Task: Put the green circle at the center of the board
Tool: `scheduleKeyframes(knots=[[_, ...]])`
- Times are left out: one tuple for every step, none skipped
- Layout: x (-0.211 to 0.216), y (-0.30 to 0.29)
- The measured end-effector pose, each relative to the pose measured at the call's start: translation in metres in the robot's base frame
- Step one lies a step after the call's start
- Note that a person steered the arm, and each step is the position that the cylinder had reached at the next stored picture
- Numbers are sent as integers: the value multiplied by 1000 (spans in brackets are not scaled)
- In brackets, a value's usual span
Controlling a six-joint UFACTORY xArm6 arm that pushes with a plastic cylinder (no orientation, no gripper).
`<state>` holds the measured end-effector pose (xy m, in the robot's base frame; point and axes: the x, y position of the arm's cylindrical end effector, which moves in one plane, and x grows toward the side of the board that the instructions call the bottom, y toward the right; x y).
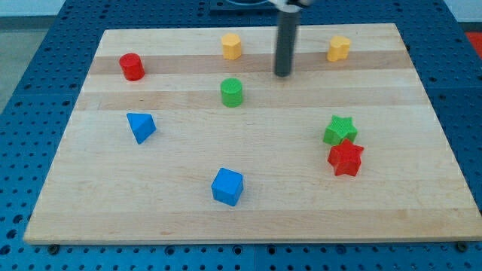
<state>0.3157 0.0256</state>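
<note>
The wooden board (248, 218) fills most of the frame and lies on a blue perforated table (30, 68). The dark rod (285, 41) enters from the top centre and stands roughly upright. There is no gripper on this arm, so nothing opens, closes or grips; my tip (282, 74) rests at the board surface and touches no block.

The green circle (232, 92) stands upright in the upper middle of the board, to the lower left of my tip and near it, with a clear strip of wood between the two. It sits somewhat above the board's centre.

Other blocks:
- The yellow hexagon (231, 46) lies near the top edge, directly above the green circle and to the upper left of my tip.
- A second yellow block (339, 48), shape not clear, lies near the top edge to the upper right of my tip.
- The red cylinder (132, 66) lies at the upper left.
- The blue triangle (141, 126) lies at the middle left.
- The blue cube (227, 187) lies at the lower centre.
- The green star (340, 130) lies at the middle right, touching the red star (346, 158) just below it.
</note>
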Motion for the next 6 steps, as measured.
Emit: scheduleKeyframes(knots=[[5,-80],[9,-108],[20,-111],[35,-78],[47,-30],[55,-19]])
